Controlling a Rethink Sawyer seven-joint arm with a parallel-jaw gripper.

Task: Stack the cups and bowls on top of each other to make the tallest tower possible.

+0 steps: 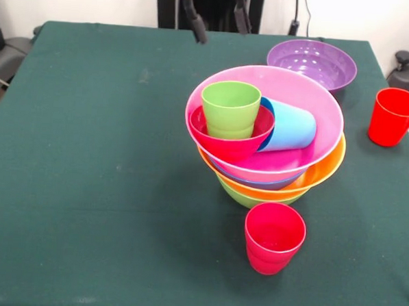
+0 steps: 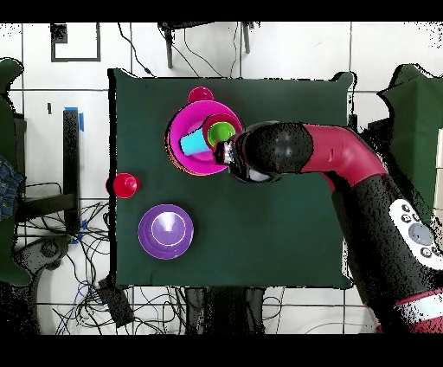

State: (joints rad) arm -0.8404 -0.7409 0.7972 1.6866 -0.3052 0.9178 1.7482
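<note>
Here the tower [image 1: 263, 139] stands mid-worktop [image 1: 88, 154], one red cup [image 1: 274, 237] just beside it; the left side lies open. The hand [image 1: 218, 20] hangs above, its fingers wide open.

Tower [image 1: 313, 174] rims: lime green, orange, blue, pink on top. Small red bowl [image 1: 229, 142] holds lime cup [image 1: 230, 108]; sky blue cup [image 1: 289, 127] beside. Purple bowl [image 1: 311, 62], maybe faintly speckled. Two red cups [image 1: 274, 237]. Dark green tablecloth [image 1: 88, 154].
</note>
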